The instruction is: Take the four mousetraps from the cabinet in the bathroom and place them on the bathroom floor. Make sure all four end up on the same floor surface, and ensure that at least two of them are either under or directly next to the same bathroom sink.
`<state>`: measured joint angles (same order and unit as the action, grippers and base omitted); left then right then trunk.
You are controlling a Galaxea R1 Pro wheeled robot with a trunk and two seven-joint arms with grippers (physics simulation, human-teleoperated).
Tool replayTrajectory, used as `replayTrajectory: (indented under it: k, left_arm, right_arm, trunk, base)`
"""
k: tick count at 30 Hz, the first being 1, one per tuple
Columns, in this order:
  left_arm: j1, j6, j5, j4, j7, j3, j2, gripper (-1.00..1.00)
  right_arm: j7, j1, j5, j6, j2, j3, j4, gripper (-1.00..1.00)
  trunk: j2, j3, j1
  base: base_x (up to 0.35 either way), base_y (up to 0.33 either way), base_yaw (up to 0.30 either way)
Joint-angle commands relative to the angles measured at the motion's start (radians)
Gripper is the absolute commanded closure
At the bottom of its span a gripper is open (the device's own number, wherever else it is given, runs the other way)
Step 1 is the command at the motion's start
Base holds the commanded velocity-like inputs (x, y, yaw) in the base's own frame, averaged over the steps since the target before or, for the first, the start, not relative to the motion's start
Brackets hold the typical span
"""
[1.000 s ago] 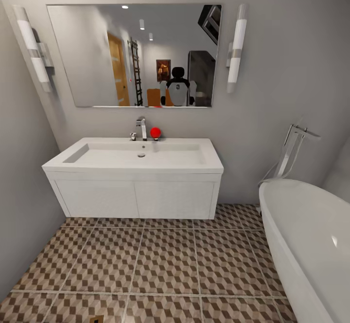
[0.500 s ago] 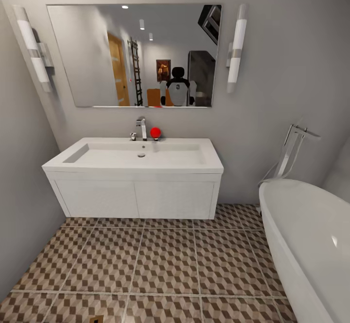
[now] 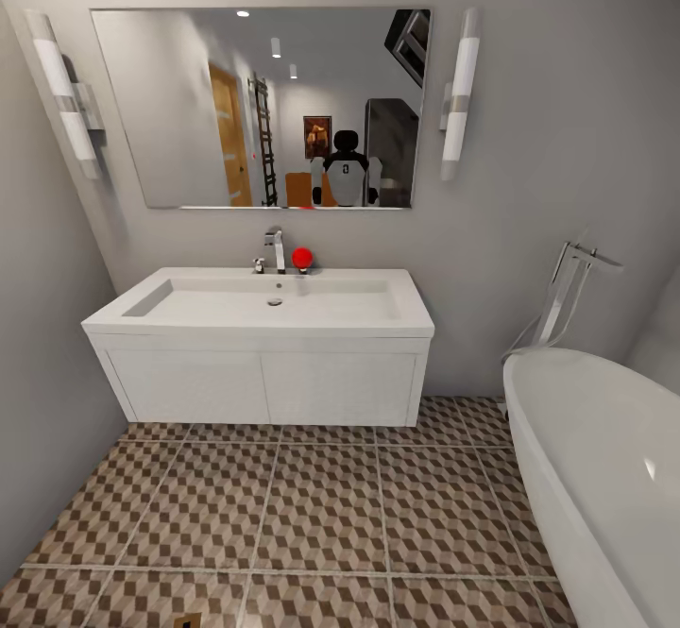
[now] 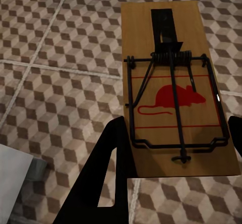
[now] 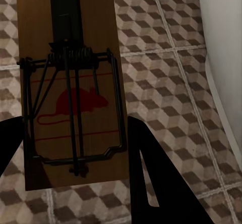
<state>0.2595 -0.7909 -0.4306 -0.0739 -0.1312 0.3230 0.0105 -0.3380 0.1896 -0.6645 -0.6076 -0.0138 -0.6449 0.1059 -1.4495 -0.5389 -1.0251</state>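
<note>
The mousetrap in the left wrist view is matt, fine-grained wood carrying dark wire metal and a red printed mouse; the mousetrap in the right wrist view looks the same. The bathroom floor is smooth printed tile. The bathroom sink is smooth white with a shiny chrome tap. The bathtub is glossy white.

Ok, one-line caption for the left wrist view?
Left gripper holds a mousetrap above the cube-patterned bathroom floor.
</note>
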Motion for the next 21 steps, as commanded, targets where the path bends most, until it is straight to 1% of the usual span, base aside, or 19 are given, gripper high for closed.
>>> replayTrajectory:
  k: [1, 16, 21]
  left_arm:
    - [0.001, -0.004, 0.001, -0.003, -0.009, 0.008, -0.001, 1.00]
    - [0.001, -0.004, 0.001, -0.003, -0.009, 0.008, 0.000, 1.00]
    - [0.001, -0.004, 0.001, -0.003, -0.009, 0.008, 0.000, 1.00]
  right_arm:
    - [-0.004, 0.001, -0.006, -0.002, 0.000, -0.009, 0.000, 1.00]
    - [-0.002, 0.001, -0.006, -0.001, 0.006, -0.009, 0.000, 1.00]
    - [-0.002, 0.001, -0.006, -0.001, 0.000, -0.009, 0.000, 1.00]
  trunk:
    - [-0.001, -0.001, 0.000]
    - [-0.001, -0.001, 0.000]
    - [-0.001, -0.001, 0.000]
  base:
    - [0.000, 0.000, 0.000]
    - [0.000, 0.000, 0.000]
    - [0.000, 0.000, 0.000]
